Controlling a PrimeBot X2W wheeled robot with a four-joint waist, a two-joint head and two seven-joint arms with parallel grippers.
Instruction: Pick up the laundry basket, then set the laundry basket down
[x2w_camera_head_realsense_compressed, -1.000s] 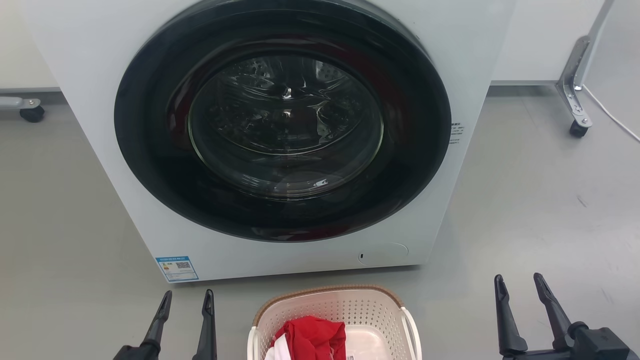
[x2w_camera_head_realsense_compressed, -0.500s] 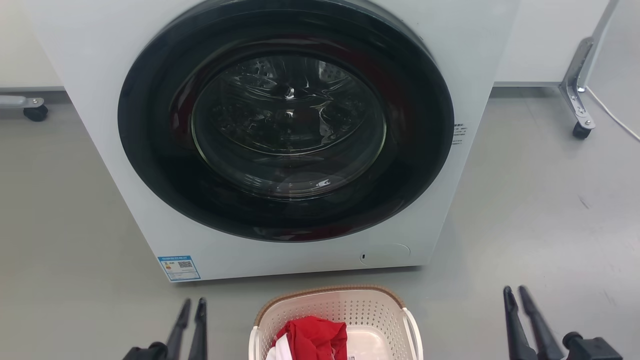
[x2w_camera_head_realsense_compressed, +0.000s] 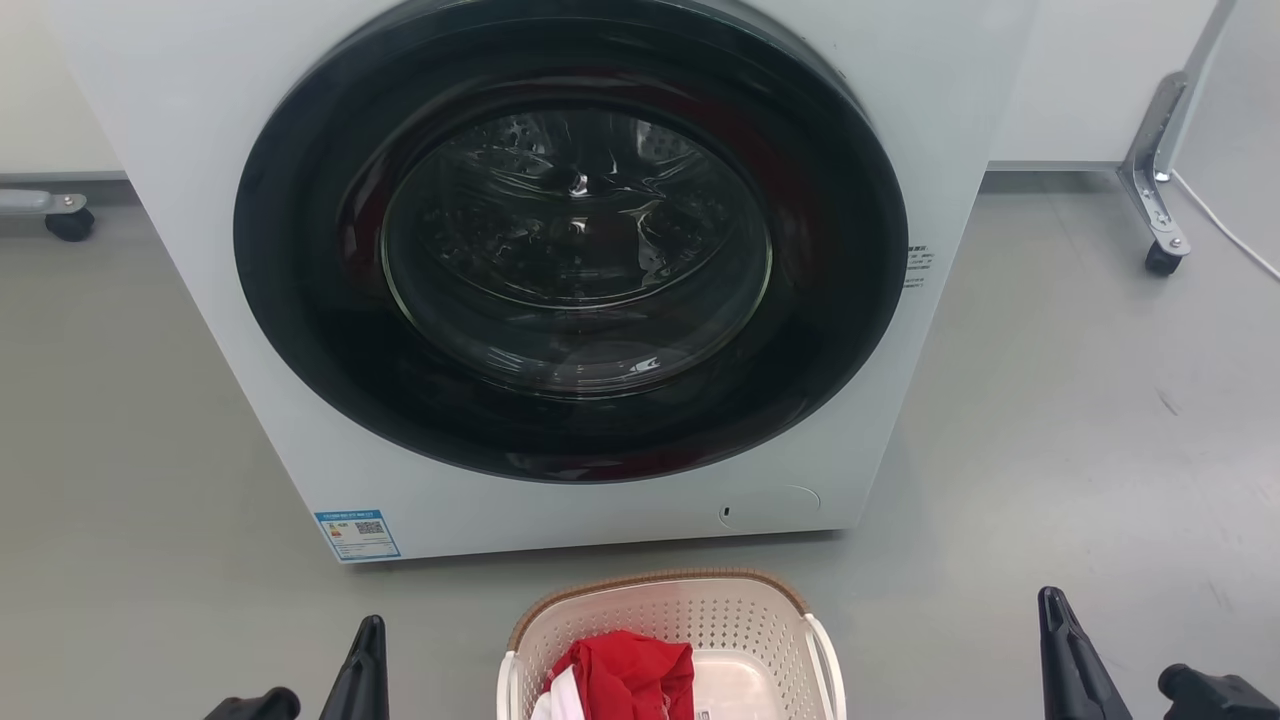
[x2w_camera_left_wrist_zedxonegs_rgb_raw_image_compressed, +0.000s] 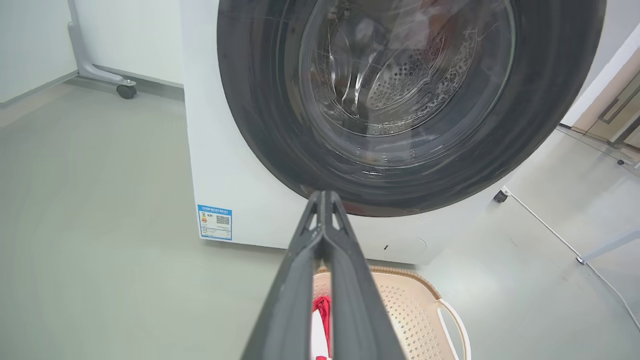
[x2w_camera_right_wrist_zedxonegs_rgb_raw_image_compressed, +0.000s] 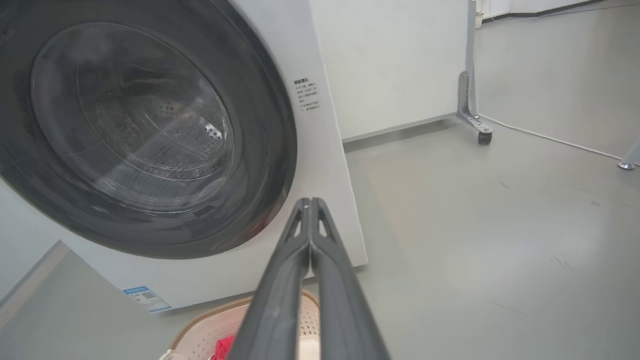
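Observation:
The laundry basket (x2w_camera_head_realsense_compressed: 690, 612), cream-white and perforated with a brown woven rim, stands on the floor just in front of the washing machine, with red and white cloth (x2w_camera_head_realsense_compressed: 625, 675) inside. Its white right handle (x2w_camera_head_realsense_compressed: 828, 650) shows. My left gripper (x2w_camera_head_realsense_compressed: 368, 640) is shut, to the basket's left and apart from it. On the other side my right gripper (x2w_camera_head_realsense_compressed: 1052, 612) is shut too, further off from the basket. Both wrist views show the fingertips pressed together, left gripper (x2w_camera_left_wrist_zedxonegs_rgb_raw_image_compressed: 324, 196), right gripper (x2w_camera_right_wrist_zedxonegs_rgb_raw_image_compressed: 309, 202), with the laundry basket (x2w_camera_left_wrist_zedxonegs_rgb_raw_image_compressed: 405, 305) (x2w_camera_right_wrist_zedxonegs_rgb_raw_image_compressed: 210, 332) below them.
A white washing machine (x2w_camera_head_realsense_compressed: 200, 150) with a large dark round door (x2w_camera_head_realsense_compressed: 570, 240) stands right behind the basket. A caster leg (x2w_camera_head_realsense_compressed: 1155, 190) and a white cable (x2w_camera_head_realsense_compressed: 1225, 235) lie at the right, another caster (x2w_camera_head_realsense_compressed: 68, 222) at the left. Grey floor (x2w_camera_head_realsense_compressed: 1080, 420) spreads on both sides.
Both grippers have gone from open to shut and have dropped toward the bottom edge of the head view. The basket has stayed in place.

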